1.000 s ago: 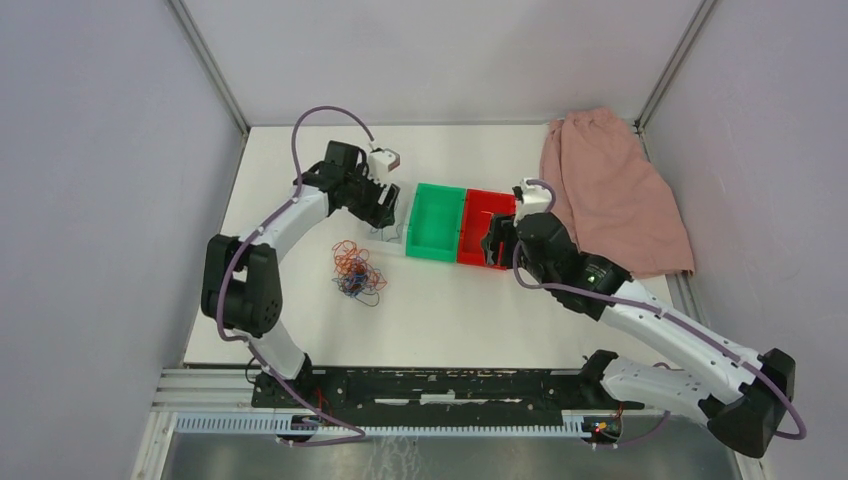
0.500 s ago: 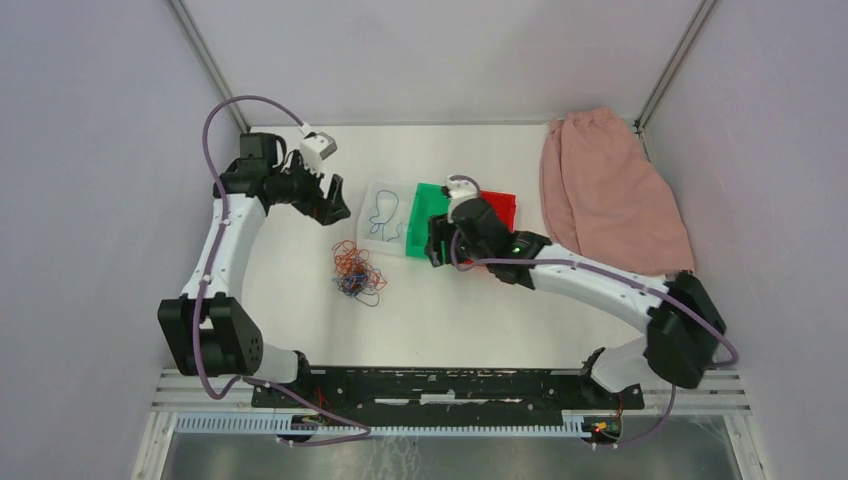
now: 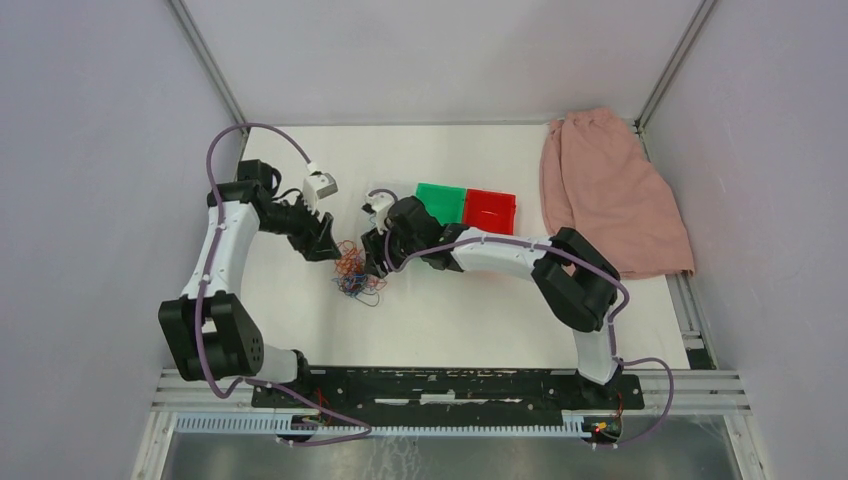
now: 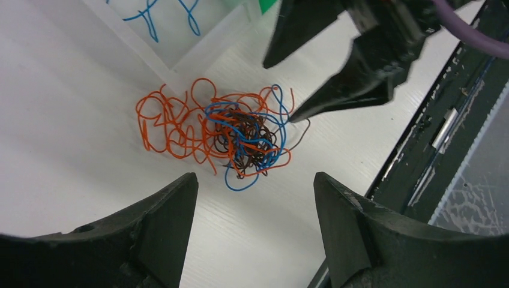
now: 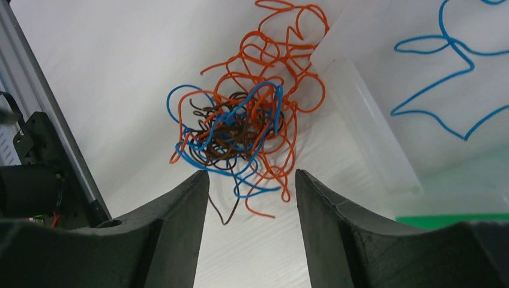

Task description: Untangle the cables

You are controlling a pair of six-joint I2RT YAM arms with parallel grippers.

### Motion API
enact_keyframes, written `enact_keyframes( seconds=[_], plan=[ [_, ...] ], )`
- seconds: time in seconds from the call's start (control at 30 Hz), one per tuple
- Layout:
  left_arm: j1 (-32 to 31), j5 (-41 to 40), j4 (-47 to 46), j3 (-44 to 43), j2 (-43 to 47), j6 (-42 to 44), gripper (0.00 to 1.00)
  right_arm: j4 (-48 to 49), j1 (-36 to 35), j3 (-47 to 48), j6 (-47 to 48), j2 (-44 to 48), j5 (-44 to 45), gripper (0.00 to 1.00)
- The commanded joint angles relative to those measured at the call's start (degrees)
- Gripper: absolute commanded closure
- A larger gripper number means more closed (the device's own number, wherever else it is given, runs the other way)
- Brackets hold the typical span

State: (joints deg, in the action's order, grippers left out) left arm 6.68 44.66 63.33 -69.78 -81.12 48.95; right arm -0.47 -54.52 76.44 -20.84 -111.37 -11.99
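The cables [image 3: 356, 274] lie in one tangled clump of orange, blue and dark brown wire on the white table; the clump also shows in the left wrist view [image 4: 234, 135] and the right wrist view [image 5: 240, 126]. My left gripper [image 3: 328, 248] is open and empty, just left of the clump and above it [image 4: 253, 186]. My right gripper [image 3: 372, 262] is open and empty at the clump's right side [image 5: 251, 175], with a few loose wire ends between its tips. It also shows in the left wrist view [image 4: 279, 90]. A separate blue cable [image 5: 454, 47] lies in a clear bin [image 5: 366, 120].
The clear bin [image 4: 198, 48] stands just behind the clump, mostly hidden by my right arm in the top view. A green bin [image 3: 440, 197] and a red bin [image 3: 492, 208] stand side by side to its right. A pink cloth [image 3: 610, 190] lies at the back right.
Both grippers have come to the clump: the left one from beside the clear bin by way of the back left, the right one swinging left from the red bin.
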Motion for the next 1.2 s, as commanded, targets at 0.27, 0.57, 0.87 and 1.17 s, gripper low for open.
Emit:
enact_keyframes(
  seconds=[0.27,0.57,0.87,1.17],
  plan=[
    [0.5,5.2,9.1,-2.3,2.8,10.9,0.30,2.2,2.2,5.8,4.3,-6.5,-10.7,0.52],
    [0.5,5.9,8.4,-2.4,3.8,10.2,0.35,4.9,2.5,1.5,1.3,-3.5,-13.1,0.57],
    [0.5,5.9,10.5,-1.6,5.4,13.3,0.46,8.4,4.0,-5.2,-1.2,3.1,-13.5,0.39],
    [0.5,6.4,11.0,-2.1,6.1,13.5,0.44,10.2,4.4,-5.6,2.3,1.6,-20.7,0.28]
  ],
)
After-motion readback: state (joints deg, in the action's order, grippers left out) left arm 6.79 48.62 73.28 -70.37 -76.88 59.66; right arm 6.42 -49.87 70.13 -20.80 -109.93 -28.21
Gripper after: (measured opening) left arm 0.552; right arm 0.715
